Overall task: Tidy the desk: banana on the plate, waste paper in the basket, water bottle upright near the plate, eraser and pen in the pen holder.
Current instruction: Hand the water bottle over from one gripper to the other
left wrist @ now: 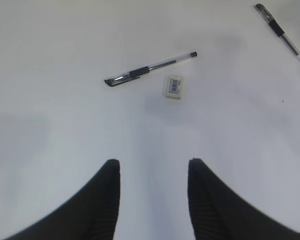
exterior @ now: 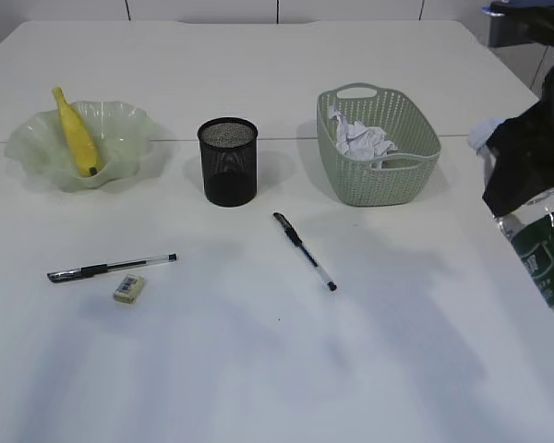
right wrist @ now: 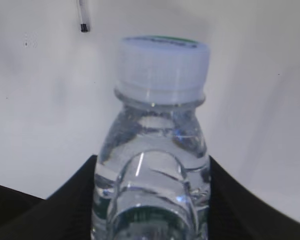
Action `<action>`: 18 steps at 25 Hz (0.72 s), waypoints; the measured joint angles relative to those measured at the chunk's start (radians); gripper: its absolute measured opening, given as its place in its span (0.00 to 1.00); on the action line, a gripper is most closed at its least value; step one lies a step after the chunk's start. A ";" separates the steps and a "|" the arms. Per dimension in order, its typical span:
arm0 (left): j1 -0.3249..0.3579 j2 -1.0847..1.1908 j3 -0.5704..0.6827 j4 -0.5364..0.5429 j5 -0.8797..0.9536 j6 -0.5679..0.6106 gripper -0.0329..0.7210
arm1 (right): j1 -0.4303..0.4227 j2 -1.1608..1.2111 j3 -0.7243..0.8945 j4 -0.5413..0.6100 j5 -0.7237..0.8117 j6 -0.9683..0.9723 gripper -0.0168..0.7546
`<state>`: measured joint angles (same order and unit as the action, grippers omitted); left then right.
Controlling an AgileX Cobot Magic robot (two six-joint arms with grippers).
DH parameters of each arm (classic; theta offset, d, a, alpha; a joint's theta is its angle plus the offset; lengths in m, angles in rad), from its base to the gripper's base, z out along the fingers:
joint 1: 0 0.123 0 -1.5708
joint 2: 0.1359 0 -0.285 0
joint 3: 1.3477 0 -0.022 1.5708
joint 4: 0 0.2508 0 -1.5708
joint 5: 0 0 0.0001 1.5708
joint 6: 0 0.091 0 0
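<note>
A: Which step is this?
B: The bottle (right wrist: 155, 150) one, I judge; the right claw (right wrist: 152, 200) pinches it below the cap.
A: Next?
B: Stand it near the plate (exterior: 37, 148), far left. Left claw (left wrist: 154, 172) hangs spread, empty; pen (left wrist: 150, 69) and eraser (left wrist: 174, 86) just ahead.

Exterior view: set at about chest height at the near edge, looking down at a slant across the tabletop (exterior: 258, 369) toward its far edge; wide, whole work area in frame. Left wrist view: looks steeply down on the tabletop from moderate height, past the 2 finger tips of the left tool (left wrist: 152, 172) at bottom. It shares with the exterior view the left pen (left wrist: 150, 69), the eraser (left wrist: 174, 86) and part of the middle pen (left wrist: 284, 36). Right wrist view: very close, filled by the water bottle (right wrist: 157, 165) between the right tool's fingers, cap toward frame top, tabletop behind; shares bottle and a pen tip (right wrist: 83, 20) with the exterior view.
</note>
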<state>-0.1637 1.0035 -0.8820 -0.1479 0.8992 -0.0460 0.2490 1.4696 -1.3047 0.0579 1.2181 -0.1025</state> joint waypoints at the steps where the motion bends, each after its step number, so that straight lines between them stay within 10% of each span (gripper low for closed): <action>1: 0.000 0.000 0.000 -0.003 0.000 0.000 0.47 | 0.000 -0.010 0.002 0.000 0.000 0.000 0.54; 18: 0.000 0.000 0.000 -0.010 -0.002 0.000 0.47 | 0.000 -0.086 0.070 0.069 -0.069 -0.065 0.54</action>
<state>-0.1637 1.0035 -0.8820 -0.1575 0.8974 -0.0460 0.2490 1.3837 -1.2348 0.1266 1.1491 -0.1678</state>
